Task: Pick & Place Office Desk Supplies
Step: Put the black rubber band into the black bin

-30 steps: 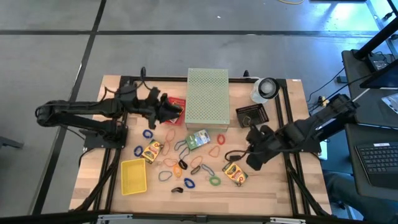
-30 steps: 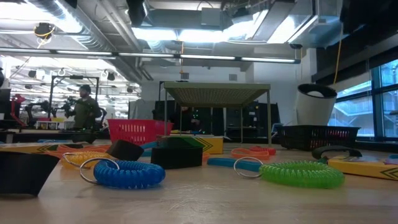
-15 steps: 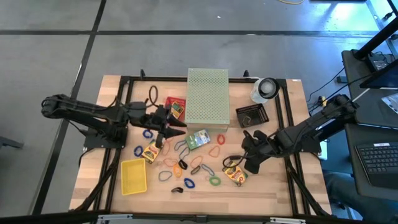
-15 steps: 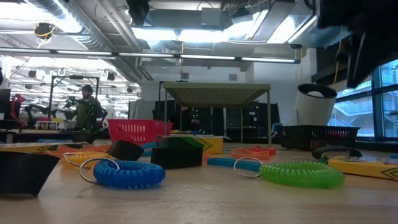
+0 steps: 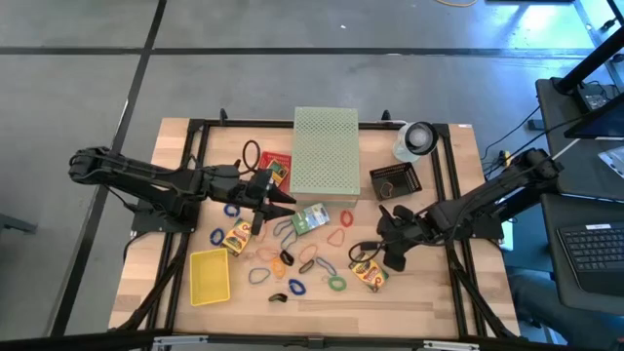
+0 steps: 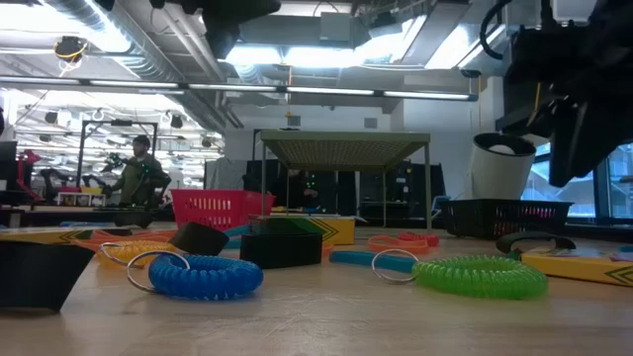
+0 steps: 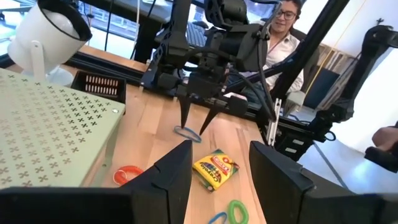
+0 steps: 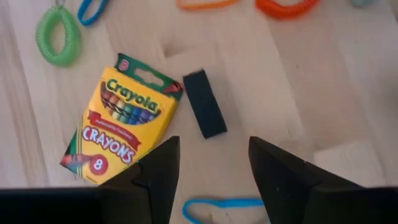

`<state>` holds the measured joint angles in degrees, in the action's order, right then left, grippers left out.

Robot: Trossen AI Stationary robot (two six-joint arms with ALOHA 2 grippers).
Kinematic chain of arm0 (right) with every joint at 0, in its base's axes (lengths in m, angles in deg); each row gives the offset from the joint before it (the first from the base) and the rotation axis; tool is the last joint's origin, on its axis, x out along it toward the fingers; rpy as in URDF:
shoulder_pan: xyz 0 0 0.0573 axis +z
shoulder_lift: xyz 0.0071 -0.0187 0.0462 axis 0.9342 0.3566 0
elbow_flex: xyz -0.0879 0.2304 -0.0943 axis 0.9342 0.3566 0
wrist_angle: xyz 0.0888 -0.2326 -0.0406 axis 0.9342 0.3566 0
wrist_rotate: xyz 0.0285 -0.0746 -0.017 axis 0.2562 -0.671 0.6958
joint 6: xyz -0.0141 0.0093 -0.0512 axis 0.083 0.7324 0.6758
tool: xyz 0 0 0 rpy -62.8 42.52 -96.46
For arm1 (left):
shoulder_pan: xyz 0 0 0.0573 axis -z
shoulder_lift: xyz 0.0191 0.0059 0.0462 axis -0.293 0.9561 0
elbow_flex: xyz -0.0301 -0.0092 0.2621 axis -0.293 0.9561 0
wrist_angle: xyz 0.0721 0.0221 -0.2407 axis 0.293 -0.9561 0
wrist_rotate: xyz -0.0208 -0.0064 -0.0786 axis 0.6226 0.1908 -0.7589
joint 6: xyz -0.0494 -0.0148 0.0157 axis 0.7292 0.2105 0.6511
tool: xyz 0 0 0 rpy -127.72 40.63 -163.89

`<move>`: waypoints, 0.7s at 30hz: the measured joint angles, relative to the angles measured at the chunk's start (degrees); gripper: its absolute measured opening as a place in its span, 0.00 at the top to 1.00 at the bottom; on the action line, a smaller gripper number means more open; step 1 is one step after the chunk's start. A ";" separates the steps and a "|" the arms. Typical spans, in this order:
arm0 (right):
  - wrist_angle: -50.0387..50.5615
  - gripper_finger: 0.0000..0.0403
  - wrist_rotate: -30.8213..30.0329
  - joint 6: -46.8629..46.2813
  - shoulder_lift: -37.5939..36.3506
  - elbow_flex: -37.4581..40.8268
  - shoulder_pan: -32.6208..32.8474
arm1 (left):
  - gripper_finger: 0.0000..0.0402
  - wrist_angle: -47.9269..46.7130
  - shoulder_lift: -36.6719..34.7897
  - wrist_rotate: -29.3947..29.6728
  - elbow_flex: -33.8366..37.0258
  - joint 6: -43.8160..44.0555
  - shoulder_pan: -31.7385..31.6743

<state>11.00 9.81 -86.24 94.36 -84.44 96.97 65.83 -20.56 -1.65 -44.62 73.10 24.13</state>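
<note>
Wooden tabletop (image 5: 429, 302) strewn with supplies: open right pincer (image 8: 211, 163) hovers above black block beside crayon box (image 8: 121, 121), likely next pick; left pincer (image 7: 214, 165) open, empty.

Blue loop (image 8: 225, 204) cut by right wrist view's edge, person's face (image 7: 285, 12) cropped, distant person (image 6: 135, 176) blurred

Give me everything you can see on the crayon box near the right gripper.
The yellow-and-green Crayola crayon box, a small card carton printed "Crayons 8" with a row of crayons pictured, lies flat and askew on the wooden table. It looks closed. A small black rectangular block lies right beside its green end; contact is unclear. The open right gripper hangs above the block, not touching. A green coil loop lies apart.
</note>
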 joint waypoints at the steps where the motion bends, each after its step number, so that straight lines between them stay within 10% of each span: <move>1: -0.91 0.54 0.34 1.08 0.54 0.04 -0.16 | 0.61 0.04 0.00 0.10 0.00 0.01 -0.05; 21: -9.20 0.58 3.30 7.61 13.94 0.08 -1.51 | 0.61 -0.67 0.00 1.41 0.00 0.15 -0.11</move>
<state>1.80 13.11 -78.63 108.30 -84.35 95.47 65.16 -20.56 -0.24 -44.62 73.25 24.02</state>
